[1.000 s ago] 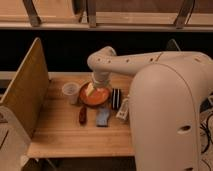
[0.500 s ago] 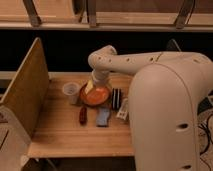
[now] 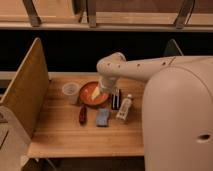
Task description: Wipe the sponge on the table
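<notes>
The gripper [image 3: 102,89] hangs at the end of the bent arm [image 3: 131,67], over the right rim of the orange bowl [image 3: 89,98]. It is open, but whether it touches the bowl or the yellow piece [image 3: 95,92] just to its left cannot be told. The sponge [image 3: 103,117] lies flat on the table [image 3: 65,136], nearer the camera than the gripper and apart from it, with nothing holding it. Its long axis runs from front to back, almost parallel to the dark red object [image 3: 82,114] on its left. A black object [image 3: 116,98] sits just right of the gripper, with a white tube [image 3: 124,108] beyond it and a cup [image 3: 71,92] left of the bowl. The robot's pale body [image 3: 177,125] hides the table's right end.
</notes>
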Tool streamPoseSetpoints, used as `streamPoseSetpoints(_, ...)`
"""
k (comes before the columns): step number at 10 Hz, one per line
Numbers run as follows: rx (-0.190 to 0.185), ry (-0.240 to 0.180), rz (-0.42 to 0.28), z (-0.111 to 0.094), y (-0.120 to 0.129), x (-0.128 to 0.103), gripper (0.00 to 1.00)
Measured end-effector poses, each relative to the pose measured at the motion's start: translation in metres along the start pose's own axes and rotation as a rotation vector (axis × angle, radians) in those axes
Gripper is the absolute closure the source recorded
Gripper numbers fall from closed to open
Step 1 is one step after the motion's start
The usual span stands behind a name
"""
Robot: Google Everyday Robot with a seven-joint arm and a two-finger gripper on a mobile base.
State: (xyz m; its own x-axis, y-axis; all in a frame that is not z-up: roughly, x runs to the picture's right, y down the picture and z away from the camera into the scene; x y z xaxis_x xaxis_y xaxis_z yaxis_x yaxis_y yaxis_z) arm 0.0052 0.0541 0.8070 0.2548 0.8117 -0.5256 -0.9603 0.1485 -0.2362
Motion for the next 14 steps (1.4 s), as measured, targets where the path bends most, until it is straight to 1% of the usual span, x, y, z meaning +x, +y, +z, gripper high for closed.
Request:
streamPoseSetpoints(1,0.008,0.002,0.009,0.002,-0.003,0.011,0.20)
streamPoseSetpoints(2,0.008,-0.007,0.017,0.004,-0.003,0.015,0.20)
streamPoseSetpoints(4,0.010,-0.019,0.024,0.006,-0.005,0.019,0.20)
streamPoseSetpoints(7,0.008,-0.017,0.019,0.006,-0.002,0.018,0.20)
streamPoseSetpoints(8,0.013,-0.005,0.008,0.009,-0.001,0.020,0.20)
streamPoseSetpoints(9,0.011,0.019,-0.010,0.017,0.006,0.025,0.20)
streamPoseSetpoints(10,0.000,0.045,-0.026,0.027,0.017,0.032,0.20)
streamPoseSetpoints(11,-0.007,0.085,-0.034,0.041,0.025,0.043,0.20)
streamPoseSetpoints(13,-0.003,0.141,-0.041,0.060,0.030,0.056,0.20)
streamPoseSetpoints(14,0.001,0.157,-0.040,0.067,0.031,0.058,0.20)
